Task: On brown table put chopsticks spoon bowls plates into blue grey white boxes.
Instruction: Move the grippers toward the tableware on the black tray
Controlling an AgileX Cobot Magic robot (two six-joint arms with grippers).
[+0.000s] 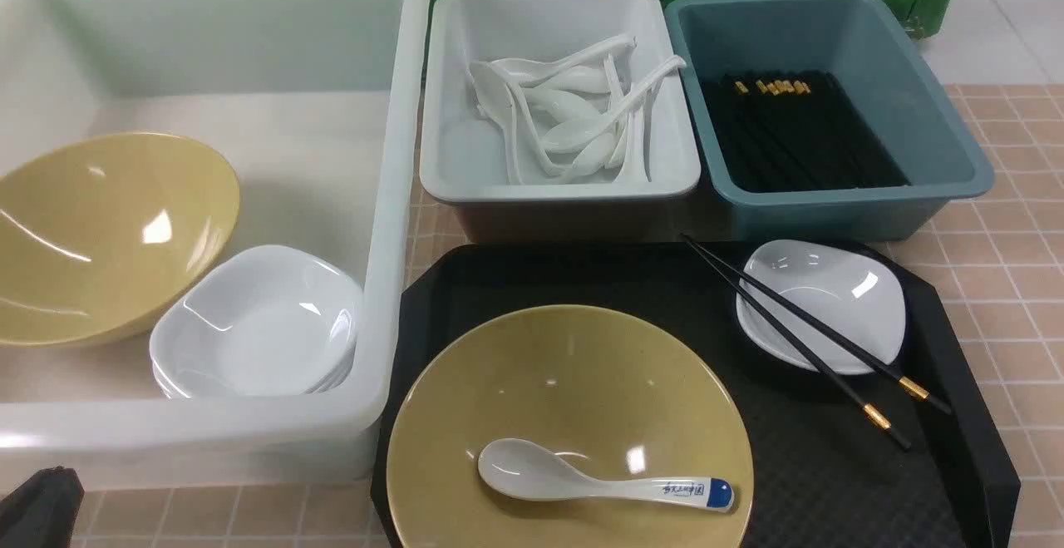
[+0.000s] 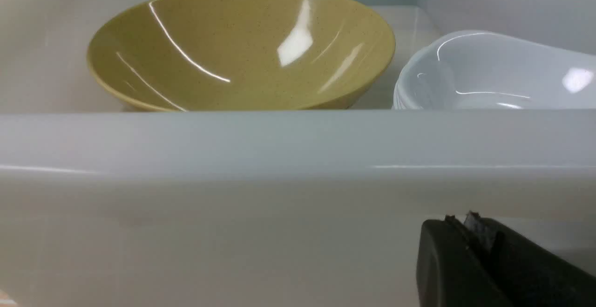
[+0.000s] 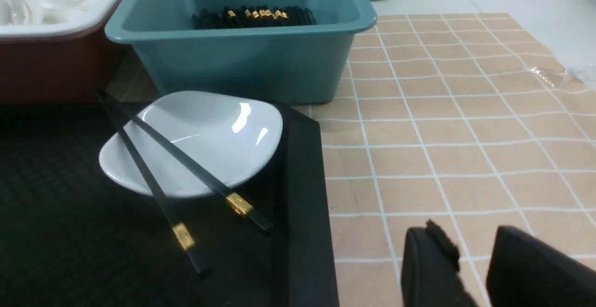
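Observation:
On the black tray (image 1: 831, 473) a yellow bowl (image 1: 582, 373) holds a white spoon (image 1: 582, 483). Two black chopsticks (image 1: 798, 328) lie across a white plate (image 1: 839, 290) at the tray's far right. My left gripper (image 2: 461, 221) is shut and empty, low against the outside of the white box (image 2: 279, 158); it shows at the bottom left corner (image 1: 37, 506) of the front view. My right gripper (image 3: 468, 237) is open with nothing between its fingers, over the tiled table right of the tray, near the plate (image 3: 209, 130) and chopsticks (image 3: 186, 162).
The white box (image 1: 391, 199) holds a tilted yellow bowl (image 1: 91, 232) and stacked white plates (image 1: 258, 323). The grey box (image 1: 465, 157) holds several white spoons. The blue box (image 1: 939, 132) holds several black chopsticks. Both stand just behind the tray.

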